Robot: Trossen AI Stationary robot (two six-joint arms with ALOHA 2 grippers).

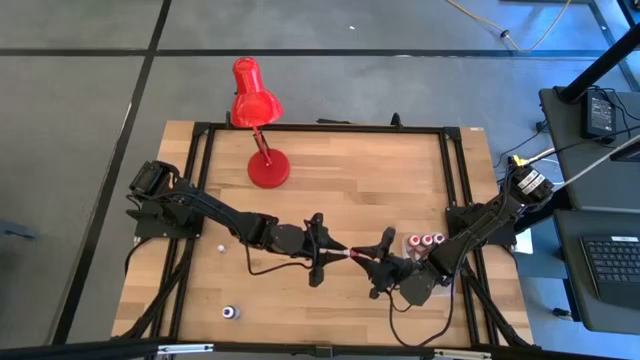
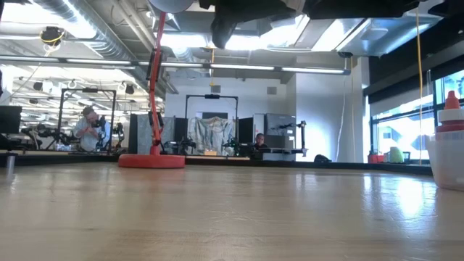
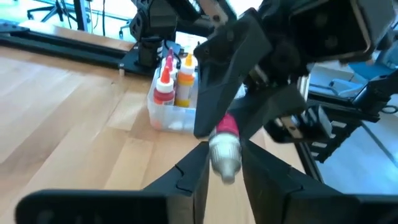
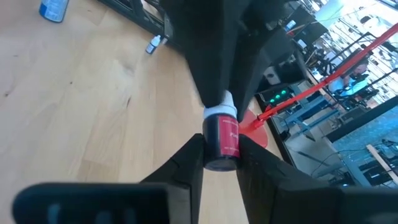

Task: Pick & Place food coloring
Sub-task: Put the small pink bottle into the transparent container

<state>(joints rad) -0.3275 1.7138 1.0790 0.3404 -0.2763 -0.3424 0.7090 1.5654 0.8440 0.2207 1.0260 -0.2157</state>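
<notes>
Meeting mid-table above the wooden table (image 1: 330, 200), both grippers pinching 1 small red dropper bottle with a white cap (image 4: 222, 134): left gripper (image 3: 224, 165) at the cap, right gripper (image 4: 219, 155) at the body, long axis running between them

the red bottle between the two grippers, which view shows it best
The right wrist view: the red bottle fills the middle, label and cap plain. The left wrist view shows mostly its cap, the high view a speck, the low view nothing.
</notes>
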